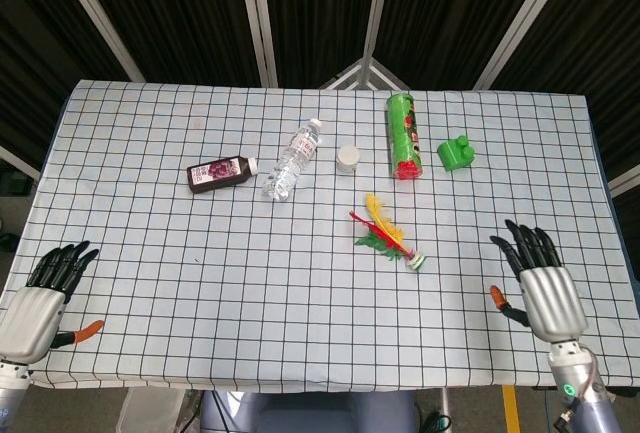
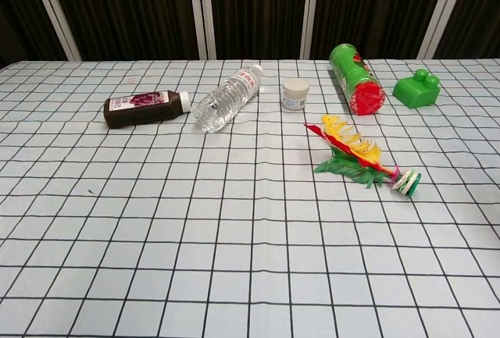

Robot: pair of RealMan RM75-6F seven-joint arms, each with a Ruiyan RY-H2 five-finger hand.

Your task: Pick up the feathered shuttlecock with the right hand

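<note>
The feathered shuttlecock (image 1: 386,233) (image 2: 359,156) lies on its side on the checked tablecloth, right of centre, with yellow, red and green feathers and a white-green base toward the front right. My right hand (image 1: 536,280) hovers open near the front right of the table, well to the right of the shuttlecock and apart from it. At the front left corner my left hand (image 1: 40,291) is open and holds nothing. Neither hand shows in the chest view.
Behind the shuttlecock lie a dark juice bottle (image 1: 220,172), a clear water bottle (image 1: 290,161), a small white jar (image 1: 347,159), a green canister (image 1: 403,136) on its side and a green toy block (image 1: 456,152). The table's right edge (image 1: 612,213) runs beside my right hand.
</note>
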